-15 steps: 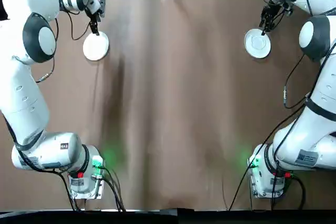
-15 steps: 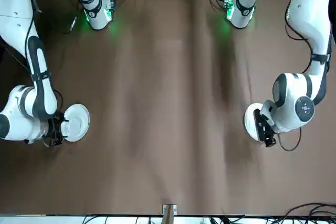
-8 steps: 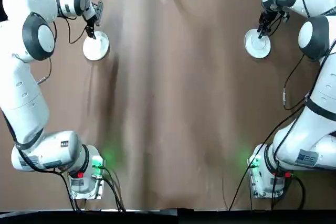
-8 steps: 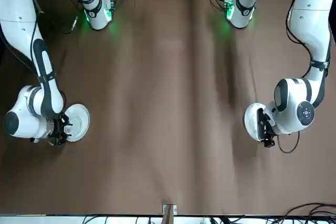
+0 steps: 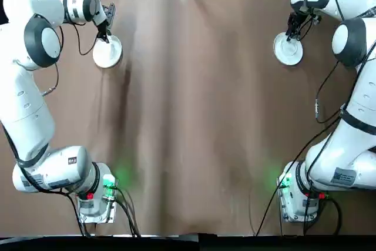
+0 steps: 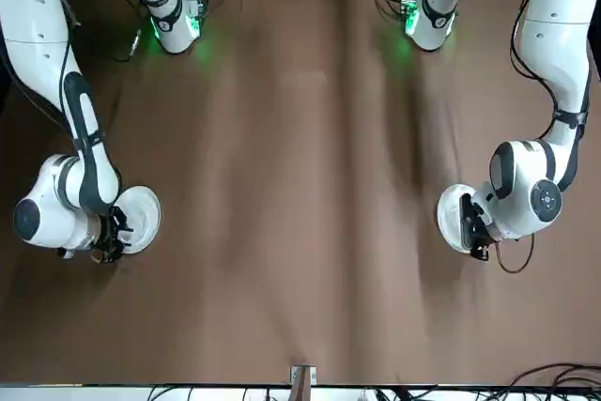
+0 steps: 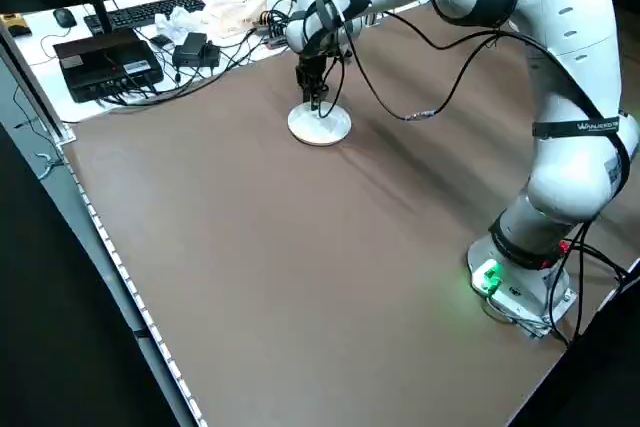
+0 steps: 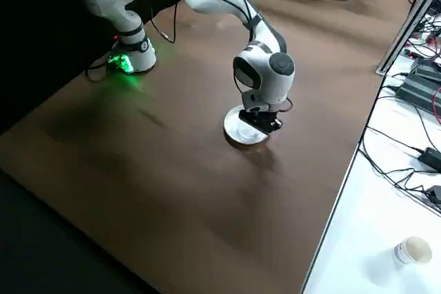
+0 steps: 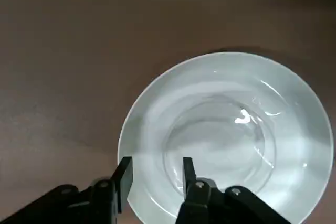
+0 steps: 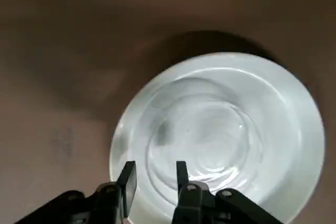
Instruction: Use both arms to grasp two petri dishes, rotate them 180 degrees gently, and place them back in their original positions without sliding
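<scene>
Two white discs lie at the far side of the table, one at the left [image 5: 110,56] and one at the right [image 5: 287,54]. On each rests a clear petri dish, the left one [image 9: 220,140] and the right one [image 10: 205,140]. My left gripper [image 5: 103,36] hangs over the far edge of the left disc [image 9: 296,108], open, one finger outside the dish's rim and one inside it. Over the right disc [image 10: 294,119] my right gripper [image 5: 292,32] stands the same way, open across the dish's rim. Neither dish is lifted.
Brown cloth covers the table [image 5: 194,116]. Both arm bases, lit green, sit at the near edge [image 5: 97,195] [image 5: 299,195]. Cables, a keyboard [image 7: 140,12] and boxes lie beyond the far edge. A metal post [image 8: 403,25] stands at the middle of the far edge.
Both wrists have turned and the grippers have come down closer over the discs' far edges. The discs and dishes have not moved.
</scene>
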You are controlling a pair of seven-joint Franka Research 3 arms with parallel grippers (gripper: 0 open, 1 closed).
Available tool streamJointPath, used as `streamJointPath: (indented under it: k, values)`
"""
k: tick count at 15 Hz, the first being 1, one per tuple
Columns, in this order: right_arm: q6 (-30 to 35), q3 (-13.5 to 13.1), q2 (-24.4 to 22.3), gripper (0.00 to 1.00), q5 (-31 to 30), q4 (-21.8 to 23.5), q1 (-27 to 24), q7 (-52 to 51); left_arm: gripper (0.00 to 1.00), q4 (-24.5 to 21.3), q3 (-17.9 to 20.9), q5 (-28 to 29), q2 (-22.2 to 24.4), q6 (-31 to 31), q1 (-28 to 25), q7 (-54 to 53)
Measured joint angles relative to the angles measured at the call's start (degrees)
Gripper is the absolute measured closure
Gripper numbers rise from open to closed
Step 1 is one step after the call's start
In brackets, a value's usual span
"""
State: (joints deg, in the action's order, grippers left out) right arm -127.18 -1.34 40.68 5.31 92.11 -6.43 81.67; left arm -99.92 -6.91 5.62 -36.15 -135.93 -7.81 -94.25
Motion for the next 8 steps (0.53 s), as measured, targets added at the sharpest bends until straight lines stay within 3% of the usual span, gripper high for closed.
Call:
streamJointPath:
  k: [4,8]
  values:
    - [-1.4,0.0,0.7,0.61,0.0,0.0,0.0,0.0,0.63,-2.2,0.0,0.0,-0.3,-3.0,-0.4,0.0]
    - [-1.7,0.0,1.2,0.61,0.0,0.1,0.0,0.0,0.62,-2.6,0.0,0.0,-0.4,-3.7,-0.5,0.0]
